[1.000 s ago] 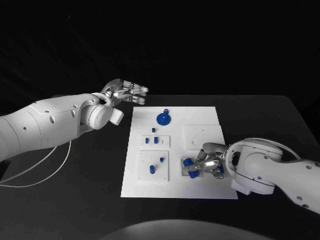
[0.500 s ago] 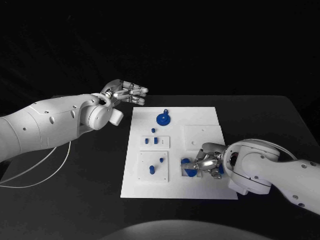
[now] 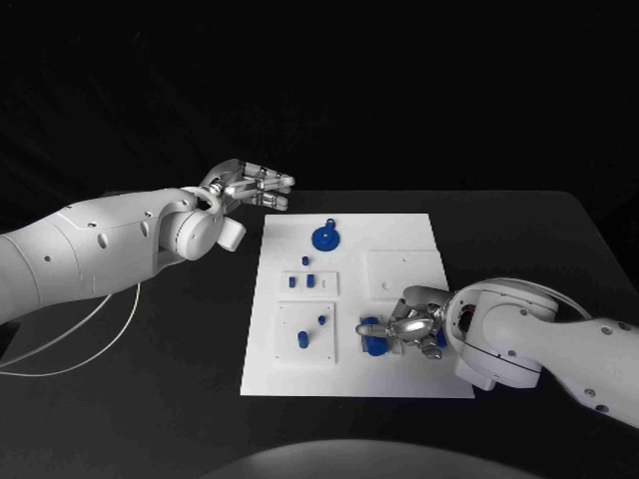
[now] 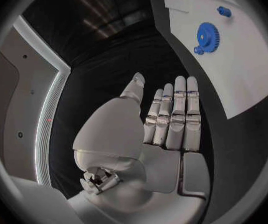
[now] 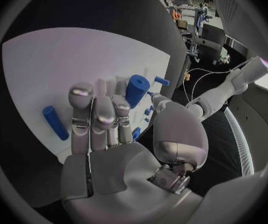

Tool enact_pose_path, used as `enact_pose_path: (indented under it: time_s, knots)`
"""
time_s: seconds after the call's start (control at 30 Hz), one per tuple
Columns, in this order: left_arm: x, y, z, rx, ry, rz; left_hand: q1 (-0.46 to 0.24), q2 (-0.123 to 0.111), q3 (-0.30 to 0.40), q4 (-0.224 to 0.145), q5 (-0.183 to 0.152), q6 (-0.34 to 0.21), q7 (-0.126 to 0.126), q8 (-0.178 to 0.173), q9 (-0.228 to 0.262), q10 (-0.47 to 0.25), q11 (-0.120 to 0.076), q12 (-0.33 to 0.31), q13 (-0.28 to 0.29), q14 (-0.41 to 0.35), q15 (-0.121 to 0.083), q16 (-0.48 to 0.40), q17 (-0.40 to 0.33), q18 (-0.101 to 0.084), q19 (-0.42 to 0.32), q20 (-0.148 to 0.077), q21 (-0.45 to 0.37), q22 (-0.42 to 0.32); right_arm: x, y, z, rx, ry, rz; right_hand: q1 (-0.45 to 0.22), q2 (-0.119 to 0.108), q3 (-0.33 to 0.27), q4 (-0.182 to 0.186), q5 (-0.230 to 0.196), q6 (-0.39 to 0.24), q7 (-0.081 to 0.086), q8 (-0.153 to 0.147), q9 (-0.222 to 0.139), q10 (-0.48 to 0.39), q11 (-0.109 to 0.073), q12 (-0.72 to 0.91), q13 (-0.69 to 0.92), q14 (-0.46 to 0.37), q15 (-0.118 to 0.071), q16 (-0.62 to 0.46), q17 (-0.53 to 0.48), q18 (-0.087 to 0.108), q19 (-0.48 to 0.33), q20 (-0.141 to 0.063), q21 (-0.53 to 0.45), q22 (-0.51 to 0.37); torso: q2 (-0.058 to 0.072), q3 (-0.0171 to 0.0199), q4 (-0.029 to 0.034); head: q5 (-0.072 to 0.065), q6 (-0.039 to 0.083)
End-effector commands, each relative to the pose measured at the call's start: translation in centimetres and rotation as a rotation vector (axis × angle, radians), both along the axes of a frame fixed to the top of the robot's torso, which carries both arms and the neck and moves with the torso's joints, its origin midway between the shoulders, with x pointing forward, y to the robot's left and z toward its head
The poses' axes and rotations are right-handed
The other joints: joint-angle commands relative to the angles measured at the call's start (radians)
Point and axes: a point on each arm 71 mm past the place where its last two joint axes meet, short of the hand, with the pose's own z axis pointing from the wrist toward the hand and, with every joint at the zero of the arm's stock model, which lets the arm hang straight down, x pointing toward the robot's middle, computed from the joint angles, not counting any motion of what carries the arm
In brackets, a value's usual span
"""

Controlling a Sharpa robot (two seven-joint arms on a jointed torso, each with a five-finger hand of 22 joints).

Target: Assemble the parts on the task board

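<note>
The white task board (image 3: 406,244) lies mid-table. A blue gear (image 3: 325,238) sits at its far end, also seen as the gear (image 4: 207,35) in the left wrist view. Small blue pegs (image 3: 304,281) stand in a plate below it, and two more blue pieces (image 3: 306,337) lie on the near left plate. My right hand (image 3: 409,327) is low over the board's near right part. Its thumb reaches over a blue cylinder (image 5: 136,89), seen as the cylinder (image 3: 370,338) in the head view. A blue peg (image 5: 55,123) lies on the board beside that hand. My left hand (image 3: 248,184) hovers off the board's far left corner, fingers (image 4: 174,114) straight, holding nothing.
A white cable (image 3: 97,334) runs over the black table on the left, under my left arm. A blank white plate (image 3: 403,267) on the board lies just beyond my right hand. The table's far edge is behind the board.
My right hand has shifted slightly left over the near right plate, with the blue cylinder moving along. The left hand has stayed where it was.
</note>
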Motion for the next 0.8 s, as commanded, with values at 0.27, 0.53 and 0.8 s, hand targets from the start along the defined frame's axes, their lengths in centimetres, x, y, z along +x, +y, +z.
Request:
enact_pose_path:
  time_s: [0.27, 0.53, 0.8]
  knots:
    - [0.0, 0.0, 0.1, 0.0, -0.006, -0.01, -0.01, -0.004, 0.001, 0.007, -0.004, -0.008, 0.001, -0.001, 0.0, -0.006, -0.002, 0.005, 0.001, -0.002, 0.007, 0.0, 0.001, -0.009, -0.007, 0.003, 0.0, -0.001, -0.6, -0.2, 0.3, 0.025, 0.02, 0.041, 0.042, 0.006, -0.023, 0.0, 0.0, 0.0, 0.007, -0.004, 0.002, 0.001, 0.006, -0.006, 0.004, 0.006, -0.005, -0.007, 0.003, -0.015, 0.054, -0.008, -0.003, 0.081, 0.0, 0.0005, -0.0007, 0.001, 0.002]
    - [0.0, 0.2, 0.1, 0.003, -0.007, -0.006, -0.01, -0.004, 0.001, 0.007, -0.005, -0.008, 0.001, -0.001, 0.0, -0.006, -0.002, 0.005, 0.001, -0.003, 0.007, 0.0, 0.001, -0.009, -0.007, 0.003, -0.001, -0.002, -0.7, -1.0, 1.1, 0.045, 0.028, 0.053, 0.155, 0.066, -0.219, -0.01, 0.149, -0.004, 0.003, 0.002, 0.095, 0.0, 0.005, 0.001, 0.009, 0.007, -0.003, -0.007, 0.004, -0.013, 0.054, -0.005, 0.001, 0.082, -0.001, 0.0002, -0.0017, 0.002, 0.005]
    - [0.0, 0.3, 0.1, 0.005, -0.007, -0.003, -0.01, -0.004, 0.001, 0.007, -0.005, -0.008, 0.001, -0.001, 0.0, -0.006, -0.002, 0.005, 0.001, -0.003, 0.007, 0.0, 0.001, -0.009, -0.007, 0.003, -0.001, -0.002, -0.8, -1.6, 1.4, 0.049, 0.051, 0.082, 0.232, 0.143, -0.408, -0.121, 0.306, -0.031, 0.002, -0.004, 0.289, -0.006, 0.006, 0.01, 0.007, 0.006, -0.004, -0.002, 0.003, -0.011, 0.053, -0.004, 0.004, 0.083, 0.001, 0.0006, -0.0005, 0.001, 0.004]
